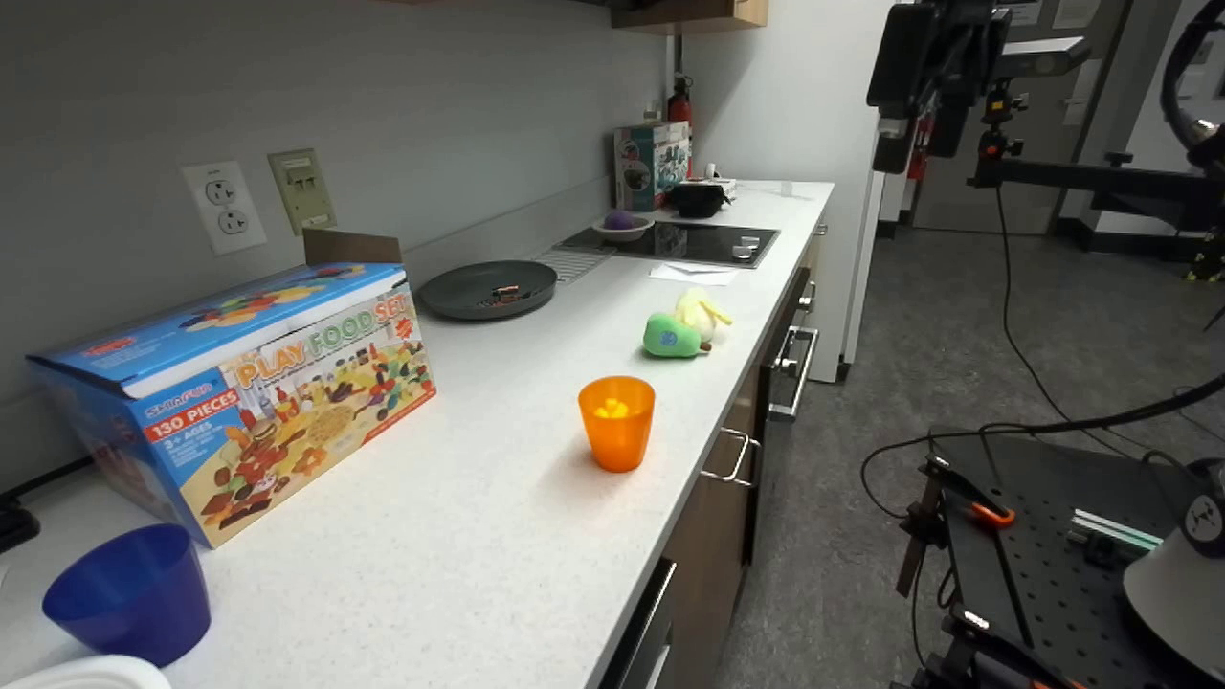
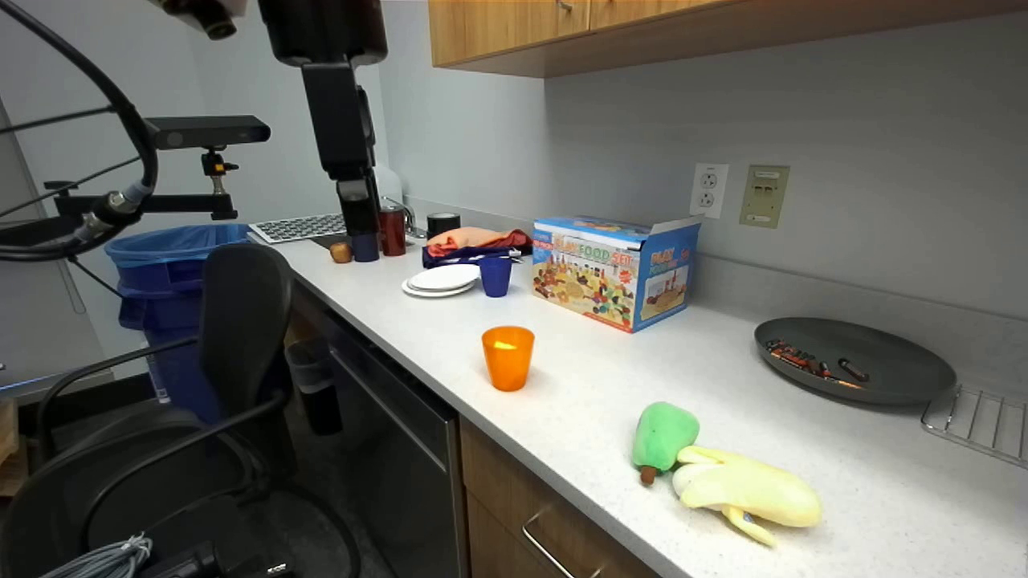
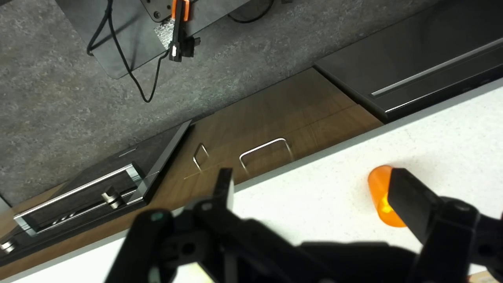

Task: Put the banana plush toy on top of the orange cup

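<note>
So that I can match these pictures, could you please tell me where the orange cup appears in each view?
In an exterior view: orange cup just below centre, right of the play-food box.
In an exterior view: orange cup just below centre, left of and below the box.
Wrist view: orange cup at lower right, partly hidden by the claw.
Shared landmark: the white counter under the cup.

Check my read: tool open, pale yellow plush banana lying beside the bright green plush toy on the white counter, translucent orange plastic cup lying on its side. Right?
The orange cup isn't on its side: both exterior views show it upright, open end up. The rest is right: the tool is open, and the plush banana lies beside the green plush toy on the white counter.
</note>
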Robot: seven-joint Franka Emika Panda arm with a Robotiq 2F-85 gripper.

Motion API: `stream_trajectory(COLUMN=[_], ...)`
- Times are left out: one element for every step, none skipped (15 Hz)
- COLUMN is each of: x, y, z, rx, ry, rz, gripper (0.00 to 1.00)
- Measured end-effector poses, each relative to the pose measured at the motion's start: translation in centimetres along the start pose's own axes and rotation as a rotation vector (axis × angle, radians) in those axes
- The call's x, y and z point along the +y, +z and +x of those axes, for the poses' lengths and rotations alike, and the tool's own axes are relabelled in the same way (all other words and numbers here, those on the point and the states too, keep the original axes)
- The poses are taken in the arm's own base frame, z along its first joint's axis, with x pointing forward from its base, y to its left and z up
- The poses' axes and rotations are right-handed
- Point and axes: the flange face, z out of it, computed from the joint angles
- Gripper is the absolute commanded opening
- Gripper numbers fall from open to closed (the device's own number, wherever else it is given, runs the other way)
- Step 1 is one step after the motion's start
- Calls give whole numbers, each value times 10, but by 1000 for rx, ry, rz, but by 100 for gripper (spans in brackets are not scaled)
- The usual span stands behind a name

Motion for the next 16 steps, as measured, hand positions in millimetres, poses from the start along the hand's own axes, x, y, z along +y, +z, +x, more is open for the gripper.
stream_trajectory(x=[0, 0, 0, 0, 0, 0, 0, 0, 0, 0, 0, 0, 0, 0, 0, 0], y=[0, 0, 0, 0, 0, 0, 0, 0, 0, 0, 0, 0, 0, 0, -1, -1], z=[0, 0, 0, 0, 1, 1, 1, 1, 1, 1, 1, 1, 1, 1, 1, 1], rx=[0, 1, 2, 3, 3, 3, 4, 4, 4, 5, 5, 5, 5, 6, 6, 6], ry=[10, 20, 29, 31, 30, 17, -7, -37, -68, -100, -127, -145, -151, -152, -153, -153], rz=[1, 1, 1, 2, 2, 2, 1, 1, 1, 1, 1, 1, 1, 1, 1, 1], gripper=[100, 100, 100, 100, 100, 100, 100, 100, 100, 100, 100, 100, 100, 100, 100, 100])
